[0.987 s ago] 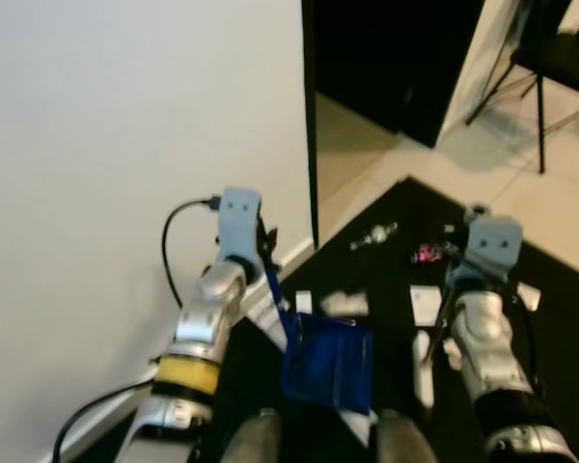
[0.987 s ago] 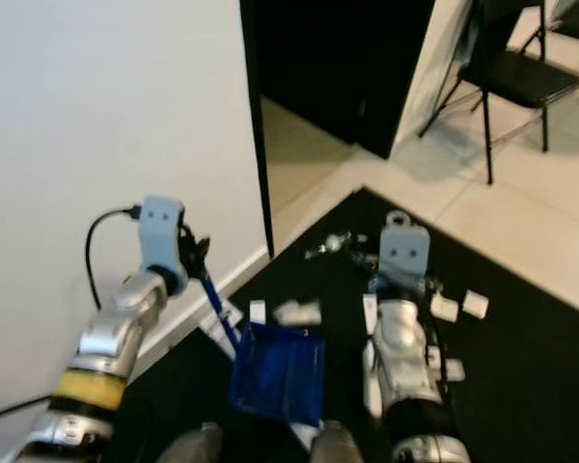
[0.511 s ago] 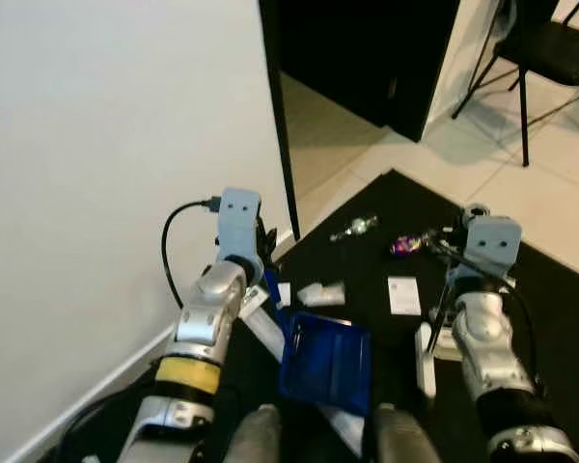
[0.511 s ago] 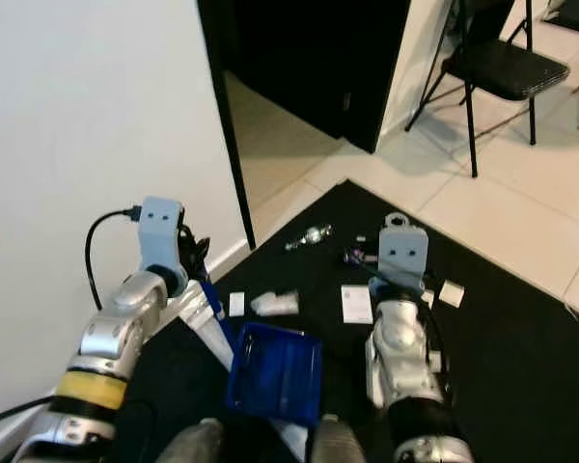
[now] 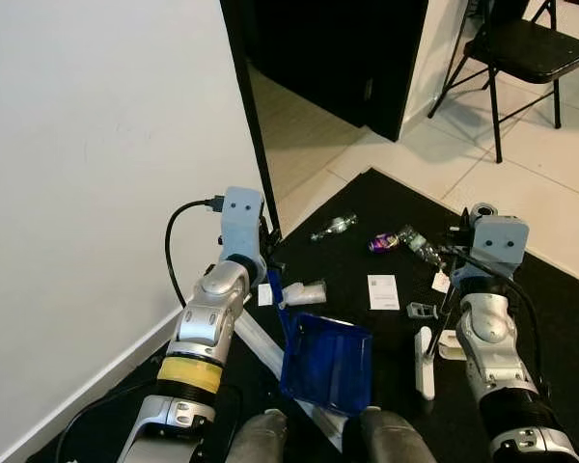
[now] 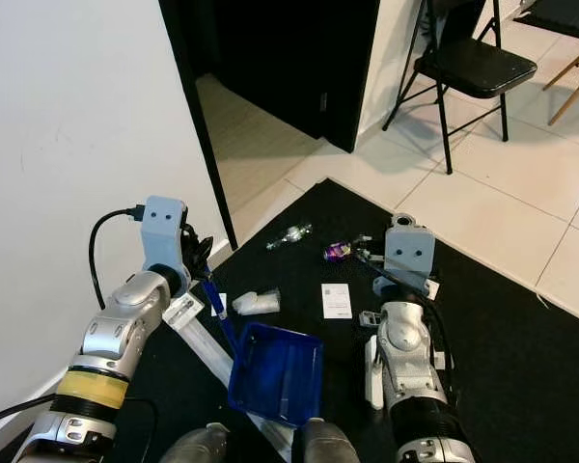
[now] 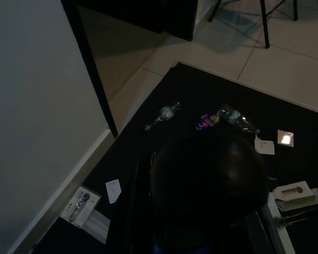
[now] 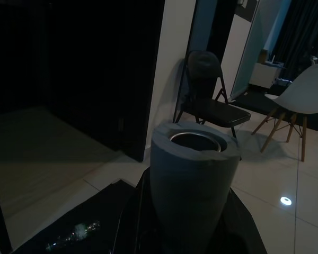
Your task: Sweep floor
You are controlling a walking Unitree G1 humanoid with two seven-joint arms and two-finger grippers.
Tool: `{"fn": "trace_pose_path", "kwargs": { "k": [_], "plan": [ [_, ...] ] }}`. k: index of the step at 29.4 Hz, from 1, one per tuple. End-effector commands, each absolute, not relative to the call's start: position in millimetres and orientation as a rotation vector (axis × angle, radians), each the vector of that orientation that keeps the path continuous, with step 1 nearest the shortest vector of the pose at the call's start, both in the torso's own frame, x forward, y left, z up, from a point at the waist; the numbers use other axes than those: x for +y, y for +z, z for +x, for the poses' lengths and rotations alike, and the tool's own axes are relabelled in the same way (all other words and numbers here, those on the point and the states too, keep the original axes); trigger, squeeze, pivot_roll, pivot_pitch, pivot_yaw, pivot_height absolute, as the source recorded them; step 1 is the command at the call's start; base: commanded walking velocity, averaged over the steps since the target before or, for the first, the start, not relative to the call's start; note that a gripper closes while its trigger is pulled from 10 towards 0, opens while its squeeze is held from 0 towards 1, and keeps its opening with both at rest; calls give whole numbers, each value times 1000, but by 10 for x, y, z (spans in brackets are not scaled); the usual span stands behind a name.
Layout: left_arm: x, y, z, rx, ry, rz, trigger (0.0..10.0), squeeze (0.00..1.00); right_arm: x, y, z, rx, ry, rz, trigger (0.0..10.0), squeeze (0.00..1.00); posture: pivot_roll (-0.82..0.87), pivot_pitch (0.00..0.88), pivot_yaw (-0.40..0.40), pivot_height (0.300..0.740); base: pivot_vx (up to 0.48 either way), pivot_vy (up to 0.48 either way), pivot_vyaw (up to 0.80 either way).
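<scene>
Looking down from my head camera, I see a white wall [image 5: 87, 174] on the left and a black mat [image 5: 550, 318] spread over pale floor tiles [image 5: 521, 174]. My left claw [image 6: 201, 258] is raised beside the wall and is clamped on the blue handle of a dustpan [image 6: 276, 374]. The blue pan hangs low in front of me, just above the mat, between my two arms. A long white strip [image 6: 205, 340] lies on the mat under the pan.

Scattered litter sits on the mat beyond the pan: a crumpled white wrapper [image 5: 304, 292], a clear plastic bottle [image 5: 332, 228] nearer the dark doorway [image 5: 318, 48], a purple wrapper [image 5: 381, 242], and a white card [image 5: 383, 291]. The mat's far corner points toward the doorway.

My right claw [image 5: 454, 253] is raised over the right part of the mat. It holds a thin dark rod whose white brush head [image 5: 425, 363] rests on the mat beside my right arm. I cannot tell how tightly the fingers close. In the right wrist view a grey tube end [image 8: 194, 159] stands between them.

A black folding chair [image 5: 521, 53] stands on the tiles at far right.
</scene>
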State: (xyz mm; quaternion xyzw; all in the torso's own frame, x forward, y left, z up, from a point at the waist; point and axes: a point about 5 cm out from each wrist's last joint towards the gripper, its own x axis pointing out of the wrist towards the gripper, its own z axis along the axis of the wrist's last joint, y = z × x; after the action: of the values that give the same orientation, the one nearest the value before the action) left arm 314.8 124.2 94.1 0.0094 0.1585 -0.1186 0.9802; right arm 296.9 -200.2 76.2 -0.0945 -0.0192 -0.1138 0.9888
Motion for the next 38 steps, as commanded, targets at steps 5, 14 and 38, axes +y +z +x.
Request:
{"fn": "trace_pose_path", "kwargs": {
  "k": [5, 14, 38],
  "plan": [
    [1266, 983, 3169, 294, -236, 31, 10000, 0, -1965, 833, 3004, -76, -215, -193, 10000, 0, -85, 45, 74, 740, 0, 0, 0],
    [1263, 980, 3168, 291, -239, 44, 10000, 0, -1965, 833, 3004, -76, -213, -195, 10000, 0, -85, 43, 74, 740, 0, -104, 0],
    [1282, 954, 3168, 316, -218, 43, 10000, 0, -1953, 827, 2999, -74, -213, -191, 10000, 0, -83, 50, 77, 740, 0, -160, 0]
  ]
}}
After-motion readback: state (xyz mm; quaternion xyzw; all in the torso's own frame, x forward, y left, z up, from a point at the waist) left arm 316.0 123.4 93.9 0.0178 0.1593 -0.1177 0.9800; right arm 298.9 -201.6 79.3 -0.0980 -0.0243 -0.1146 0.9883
